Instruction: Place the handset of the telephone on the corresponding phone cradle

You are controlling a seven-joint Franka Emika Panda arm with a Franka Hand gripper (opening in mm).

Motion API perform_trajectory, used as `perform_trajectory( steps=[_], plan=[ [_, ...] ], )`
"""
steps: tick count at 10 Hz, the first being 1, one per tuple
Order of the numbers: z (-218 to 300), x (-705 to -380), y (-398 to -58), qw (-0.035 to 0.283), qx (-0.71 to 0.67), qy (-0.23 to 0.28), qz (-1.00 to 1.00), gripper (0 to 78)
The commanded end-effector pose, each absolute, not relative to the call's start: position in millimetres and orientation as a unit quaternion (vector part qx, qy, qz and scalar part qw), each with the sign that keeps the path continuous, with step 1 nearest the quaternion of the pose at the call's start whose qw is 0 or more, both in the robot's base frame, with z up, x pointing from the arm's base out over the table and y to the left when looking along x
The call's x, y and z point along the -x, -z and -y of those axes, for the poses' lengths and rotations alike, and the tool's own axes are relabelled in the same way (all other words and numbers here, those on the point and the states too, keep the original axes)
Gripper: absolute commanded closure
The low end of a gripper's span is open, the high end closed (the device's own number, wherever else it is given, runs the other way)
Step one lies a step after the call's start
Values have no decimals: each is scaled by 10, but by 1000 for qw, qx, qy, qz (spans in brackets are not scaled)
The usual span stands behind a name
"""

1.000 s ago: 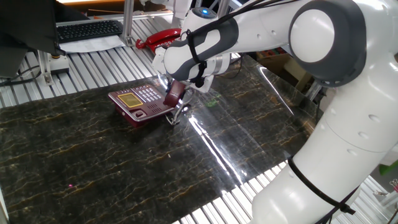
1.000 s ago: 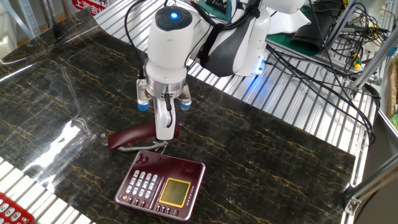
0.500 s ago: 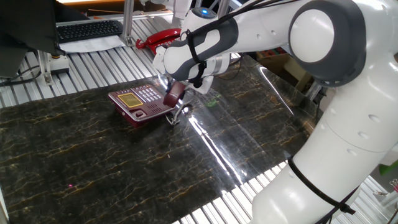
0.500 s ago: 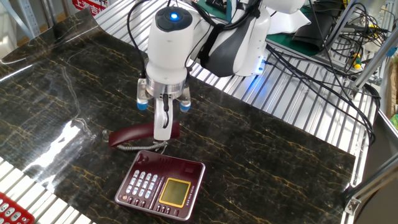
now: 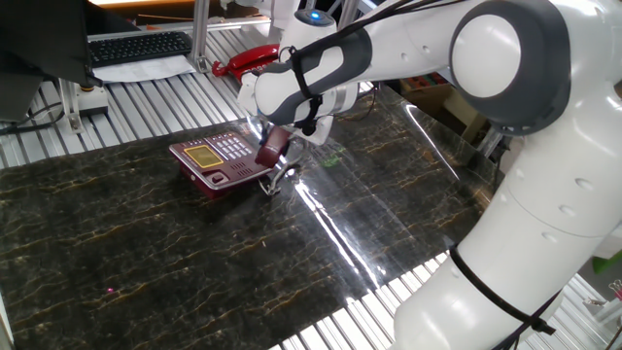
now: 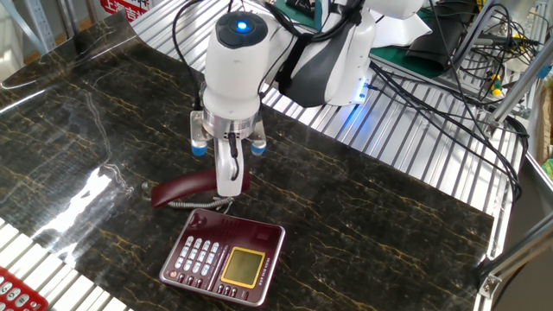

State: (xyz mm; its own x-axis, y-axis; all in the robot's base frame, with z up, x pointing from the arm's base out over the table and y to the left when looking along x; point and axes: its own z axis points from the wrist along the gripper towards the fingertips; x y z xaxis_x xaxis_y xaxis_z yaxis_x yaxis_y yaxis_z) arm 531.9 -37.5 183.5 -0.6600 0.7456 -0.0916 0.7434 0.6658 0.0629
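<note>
1 hand is clamping the handset near its end, holding it beside the telephone, ready for the phone cradle.

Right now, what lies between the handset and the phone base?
In the other fixed view, only the coiled cord lies between the handset and the telephone.

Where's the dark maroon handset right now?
The handset is held above the dark marble tabletop just behind the telephone, off its cradle, with the gripper at its right end.
</note>
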Motion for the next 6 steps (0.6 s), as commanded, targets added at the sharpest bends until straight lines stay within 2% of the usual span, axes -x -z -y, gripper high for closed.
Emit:
perform_trajectory(
  steps=[1,6],
  plan=[
    [357,-5338,-1855,27,-210,-10,-977,764],
    [-134,-5372,-1884,26,-372,-28,-927,764]
  ],
)
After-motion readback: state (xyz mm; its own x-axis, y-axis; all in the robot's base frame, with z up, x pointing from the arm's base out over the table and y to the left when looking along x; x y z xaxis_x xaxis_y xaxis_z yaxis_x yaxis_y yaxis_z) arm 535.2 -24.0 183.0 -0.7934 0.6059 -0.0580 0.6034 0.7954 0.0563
